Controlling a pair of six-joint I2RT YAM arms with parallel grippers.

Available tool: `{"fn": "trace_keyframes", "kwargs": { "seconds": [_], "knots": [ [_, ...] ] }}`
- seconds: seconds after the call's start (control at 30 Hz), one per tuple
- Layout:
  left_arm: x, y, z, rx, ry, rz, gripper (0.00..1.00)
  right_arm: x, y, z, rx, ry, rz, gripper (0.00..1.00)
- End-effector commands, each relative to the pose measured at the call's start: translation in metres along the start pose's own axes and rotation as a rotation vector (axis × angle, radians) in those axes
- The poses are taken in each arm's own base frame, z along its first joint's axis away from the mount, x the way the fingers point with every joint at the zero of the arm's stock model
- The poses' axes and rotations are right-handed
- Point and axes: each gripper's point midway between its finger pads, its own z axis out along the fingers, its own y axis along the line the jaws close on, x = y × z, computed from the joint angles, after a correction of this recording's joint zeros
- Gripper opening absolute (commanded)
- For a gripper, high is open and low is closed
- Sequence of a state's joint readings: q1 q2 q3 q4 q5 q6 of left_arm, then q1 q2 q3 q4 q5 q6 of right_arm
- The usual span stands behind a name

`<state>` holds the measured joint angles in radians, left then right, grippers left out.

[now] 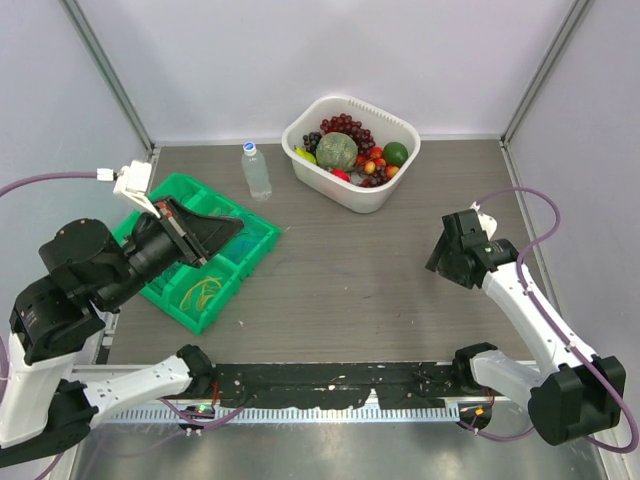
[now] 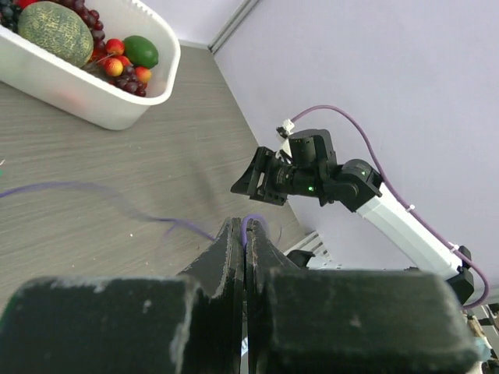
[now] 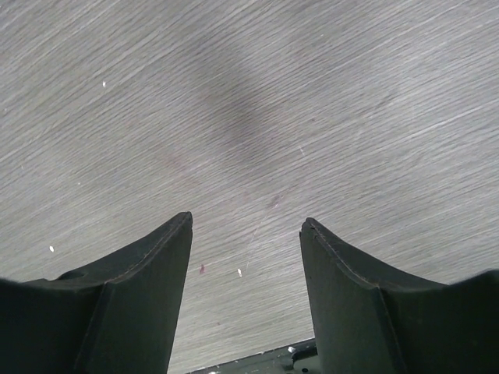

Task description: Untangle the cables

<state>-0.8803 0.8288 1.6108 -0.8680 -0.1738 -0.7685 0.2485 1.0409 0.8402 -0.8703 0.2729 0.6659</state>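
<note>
My left gripper (image 2: pixel 245 226) is shut on a thin purple cable (image 2: pixel 255 220). A small loop of it pokes out at the fingertips, and a blurred strand trails off to the left above the table. In the top view this gripper (image 1: pixel 236 227) hangs over the green tray (image 1: pixel 262 232). Yellow cable loops (image 1: pixel 205 290) lie in a near compartment of that tray. My right gripper (image 3: pixel 245 222) stands open over bare wood with nothing between its fingers. From above it (image 1: pixel 437 258) sits at the right side of the table, far from the tray.
A white basket (image 1: pixel 322 180) of fruit stands at the back centre. A clear water bottle (image 1: pixel 256 171) stands to its left, next to the tray. Grey walls close in the table on three sides. A black strip (image 1: pixel 330 380) runs along the near edge.
</note>
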Motion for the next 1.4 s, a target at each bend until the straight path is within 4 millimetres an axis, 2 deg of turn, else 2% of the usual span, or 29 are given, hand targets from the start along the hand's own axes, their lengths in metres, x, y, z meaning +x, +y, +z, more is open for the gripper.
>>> {"fn": "trace_keyframes", "kwargs": {
  "seconds": [0.0,0.1,0.23,0.37,0.63,0.77,1.03,1.23,1.37],
  "knots": [
    [0.004,0.01,0.009,-0.056,0.024,0.048,0.0,0.001,0.022,-0.003,-0.125,0.021,-0.03,0.62],
    [0.007,0.011,0.015,-0.065,0.038,0.06,0.0,0.005,0.036,-0.003,-0.209,0.04,-0.052,0.6],
    [-0.001,0.012,0.019,-0.092,0.024,0.093,0.0,0.028,0.06,-0.009,-0.374,0.151,-0.106,0.59],
    [-0.018,0.018,0.024,-0.154,-0.012,0.192,0.0,0.037,0.062,-0.007,-0.404,0.176,-0.122,0.57],
    [-0.048,0.032,0.043,-0.301,-0.044,0.43,0.0,0.041,0.064,0.001,-0.414,0.183,-0.127,0.57],
    [-0.075,0.047,0.048,-0.431,-0.089,0.48,0.0,0.043,0.066,0.004,-0.415,0.206,-0.139,0.56],
    [-0.136,0.068,0.041,-0.622,-0.208,0.55,0.0,0.05,0.072,0.014,-0.425,0.256,-0.153,0.56],
    [-0.174,0.11,0.011,-0.887,-0.248,0.607,0.0,0.051,0.083,0.02,-0.445,0.309,-0.174,0.56],
    [-0.195,0.126,-0.008,-1.006,-0.296,0.627,0.0,0.048,0.089,0.023,-0.456,0.328,-0.193,0.56]
  ]
}}
